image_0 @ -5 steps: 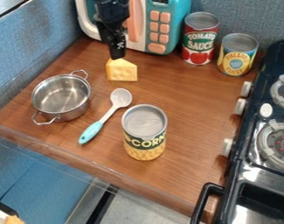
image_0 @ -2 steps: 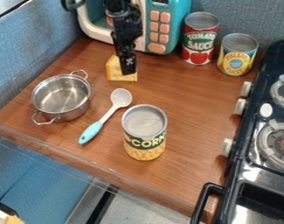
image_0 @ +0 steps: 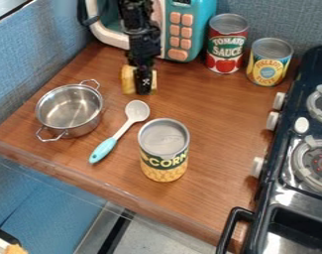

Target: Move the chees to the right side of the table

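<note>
The pincer [image_0: 144,89] hangs down behind the kernel can [image_0: 164,154], a little to its left as the camera looks, in front of part of the cheese [image_0: 129,79]. I cannot tell whether it is released or clenched, but it touches the cheese. The yellow wedge rests on the brown surface [image_0: 209,114], also behind the kernel can and slightly left, showing on both sides of the pincer. The spoon [image_0: 137,110] lies just left of the kernel can, its pale bowl toward the back and its light-blue handle toward the front. Farther left of that can, and a bit behind it, stands the two-handled metal pot [image_0: 74,106]. The teal toy microwave [image_0: 180,30] is well behind the can; the red can [image_0: 225,47] and the blue-and-yellow can [image_0: 268,67] stand behind it to the right. The black stove [image_0: 292,198] is to its right.
</note>
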Controlling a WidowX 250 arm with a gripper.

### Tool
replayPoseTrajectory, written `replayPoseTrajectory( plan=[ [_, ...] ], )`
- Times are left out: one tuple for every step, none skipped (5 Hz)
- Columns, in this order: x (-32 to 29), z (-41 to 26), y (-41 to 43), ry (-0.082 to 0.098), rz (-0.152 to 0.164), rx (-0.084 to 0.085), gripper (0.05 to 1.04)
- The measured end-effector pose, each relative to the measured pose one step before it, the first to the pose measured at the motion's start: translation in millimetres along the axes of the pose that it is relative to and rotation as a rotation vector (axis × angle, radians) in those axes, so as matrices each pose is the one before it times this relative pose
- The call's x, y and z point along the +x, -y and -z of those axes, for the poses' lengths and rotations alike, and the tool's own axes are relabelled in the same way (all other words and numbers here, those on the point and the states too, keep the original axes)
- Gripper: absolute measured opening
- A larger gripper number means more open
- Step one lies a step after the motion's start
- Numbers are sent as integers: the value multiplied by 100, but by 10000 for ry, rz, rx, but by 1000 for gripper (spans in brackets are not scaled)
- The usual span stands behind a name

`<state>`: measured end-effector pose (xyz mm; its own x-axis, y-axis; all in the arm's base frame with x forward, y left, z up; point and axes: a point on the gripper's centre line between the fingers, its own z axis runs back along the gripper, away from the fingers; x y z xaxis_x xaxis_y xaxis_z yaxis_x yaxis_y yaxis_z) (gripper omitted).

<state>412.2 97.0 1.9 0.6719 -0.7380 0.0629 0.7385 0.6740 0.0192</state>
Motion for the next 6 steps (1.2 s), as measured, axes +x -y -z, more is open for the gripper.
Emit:
replayPoseTrajectory(
  plan=[
    [-183, 65, -22, -102, -16, 35, 427],
    [-227, 6, 112, -104, -131, 3, 347],
    [336, -2047, 56, -3, -799, 358, 291],
    [2001, -2461, 1398, 28, -1452, 283, 280],
    [2233, -89, 2676, -239, -977, 255, 280],
    [1809, -691, 2803, -33, -834, -21, 280]
  ],
)
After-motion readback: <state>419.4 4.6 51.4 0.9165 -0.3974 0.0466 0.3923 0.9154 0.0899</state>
